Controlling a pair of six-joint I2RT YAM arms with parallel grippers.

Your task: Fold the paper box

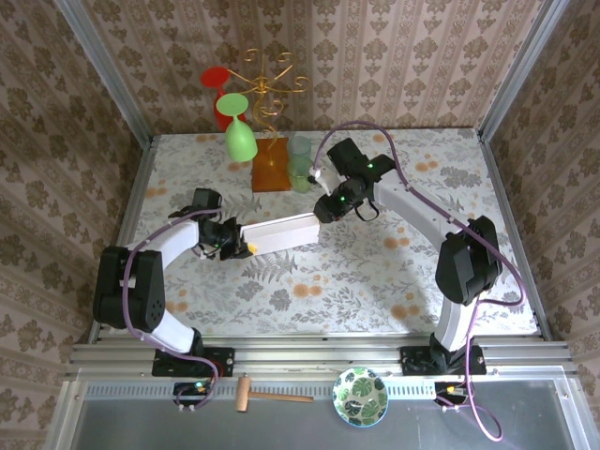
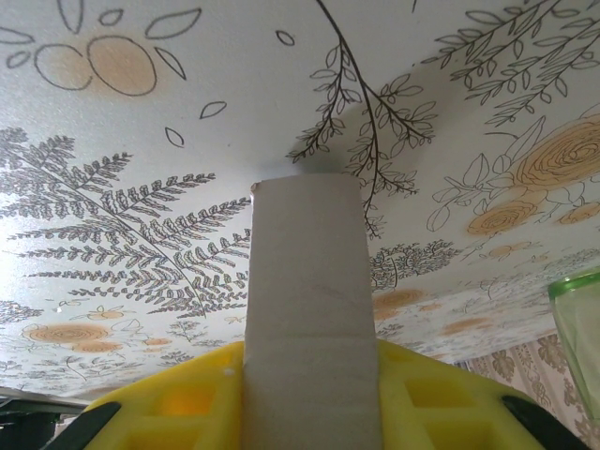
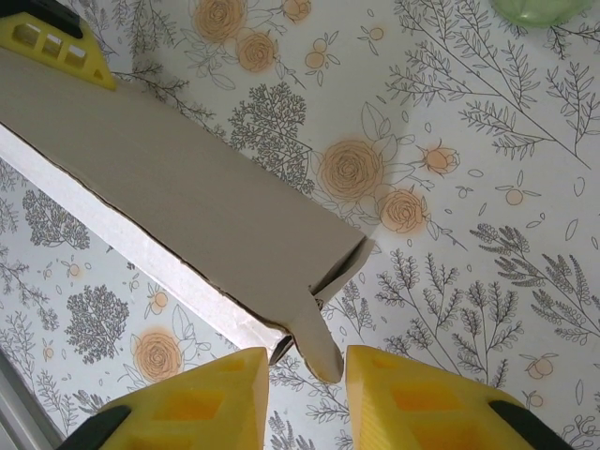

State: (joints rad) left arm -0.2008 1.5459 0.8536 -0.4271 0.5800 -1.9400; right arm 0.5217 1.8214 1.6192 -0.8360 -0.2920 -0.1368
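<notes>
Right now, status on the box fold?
Left gripper shut on paper box end. Right gripper open, astride end flap. Orange block behind, apart.

**Site Type: Robot Test Cell**

I operate in a lab enclosure, not a home. Evidence: wallpaper panels [image 1: 422, 56] framed by aluminium posts [image 1: 105, 66] at upper left and right; cloth-covered table [image 1: 375, 281] at centre; arm bases [image 1: 202, 361] bolted to a metal rail [image 1: 328, 354] along the bottom.
</notes>
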